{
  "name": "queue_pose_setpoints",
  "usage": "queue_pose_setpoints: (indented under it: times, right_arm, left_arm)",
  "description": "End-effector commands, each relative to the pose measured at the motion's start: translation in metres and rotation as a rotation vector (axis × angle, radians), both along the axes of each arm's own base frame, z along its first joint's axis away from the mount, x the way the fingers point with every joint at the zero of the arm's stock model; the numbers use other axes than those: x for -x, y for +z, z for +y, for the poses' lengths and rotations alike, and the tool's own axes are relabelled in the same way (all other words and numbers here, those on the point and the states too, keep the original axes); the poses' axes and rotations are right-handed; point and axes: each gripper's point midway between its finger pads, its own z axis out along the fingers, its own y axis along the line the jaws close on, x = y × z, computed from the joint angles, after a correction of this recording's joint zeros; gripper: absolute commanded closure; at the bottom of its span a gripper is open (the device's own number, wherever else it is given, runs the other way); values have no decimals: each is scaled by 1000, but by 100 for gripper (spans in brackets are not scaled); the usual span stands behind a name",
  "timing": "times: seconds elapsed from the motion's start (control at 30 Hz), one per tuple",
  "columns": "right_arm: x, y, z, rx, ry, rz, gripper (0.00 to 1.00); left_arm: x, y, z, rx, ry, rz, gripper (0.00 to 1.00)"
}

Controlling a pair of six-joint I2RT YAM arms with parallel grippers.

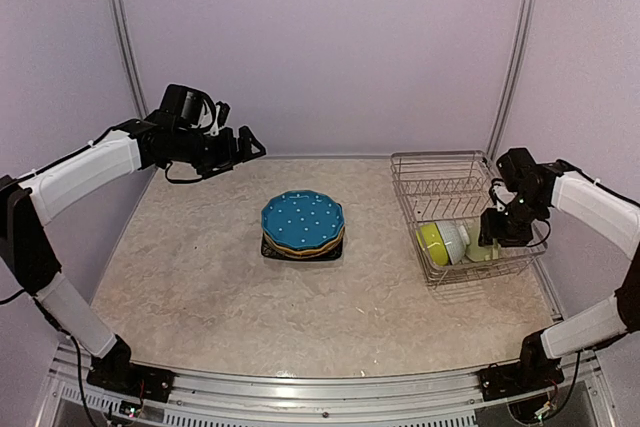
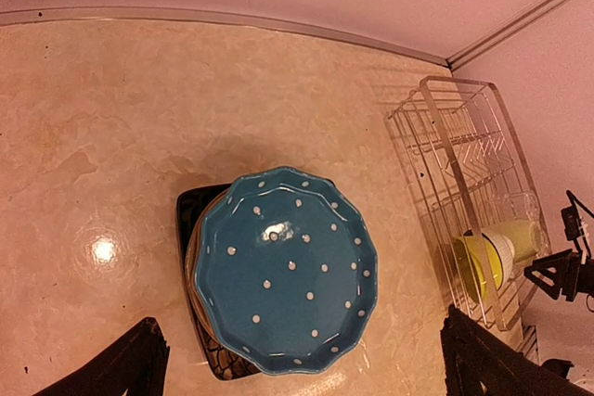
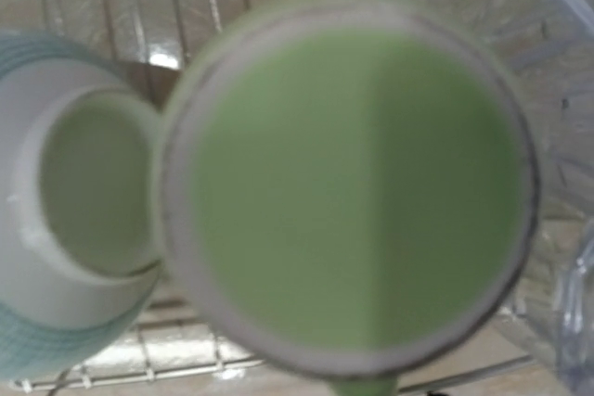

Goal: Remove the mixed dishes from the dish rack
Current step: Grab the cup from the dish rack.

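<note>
At table centre, a stack sits on the beige marbled table (image 1: pixel 180 277): blue white-dotted round plate (image 1: pixel 303 219) on top, orange plate (image 1: pixel 335 244) showing as a rim under it, black square plate (image 2: pixel 190 220) at the bottom, its corners poking out.

Right side of the table: silver wire dish rack (image 1: pixel 440 154), far half bare prongs only. Near end of the rack holds a lime bowl (image 1: pixel 432 243) on its side, touching a white bowl (image 1: pixel 457 240), with a pale green mug (image 3: pixel 353 192) just beside the white bowl. A clear glass (image 3: pixel 566 303) is at the mug's other side, only partly in view.

The right gripper (image 1: pixel 497 232) is down inside the rack's near end, right at the mug. The right wrist view is filled by the mug's round green face, probably its base, but it is too blurred to be sure. Its fingers are not visible there, so I cannot tell whether they are spread or clamped on the mug.

The left gripper (image 1: pixel 243 150) is raised over the table's far left, well apart from the stack, fingers spread wide, holding nothing.
</note>
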Motion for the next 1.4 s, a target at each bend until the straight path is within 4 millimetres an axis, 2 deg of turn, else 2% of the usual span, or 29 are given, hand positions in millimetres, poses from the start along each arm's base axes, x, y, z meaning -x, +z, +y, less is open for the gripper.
queue_pose_setpoints:
  times: [0.0, 0.33, 0.63, 0.77, 1.23, 1.37]
  right_arm:
    - [-3, -12, -12, 49, -27, 12, 43]
    - [-14, -26, -16, 88, 6, 15, 55]
    - [-22, -35, -14, 86, 21, 23, 72]
    - [-26, -27, -15, 97, 28, 8, 75]
    - [-29, -9, -16, 109, 46, -29, 99]
    - [-33, 5, -17, 110, 41, -57, 100]
  left_arm:
    - [-7, 4, -4, 0, -20, -28, 1]
    - [-11, 4, -10, 20, -59, -21, 1]
    - [-11, 0, -12, 31, -76, 1, 1]
    - [-11, 0, -10, 32, -72, 4, 1]
    - [-17, 4, -18, 55, -101, 12, 1]
    - [-18, 6, -19, 59, -103, 8, 1]
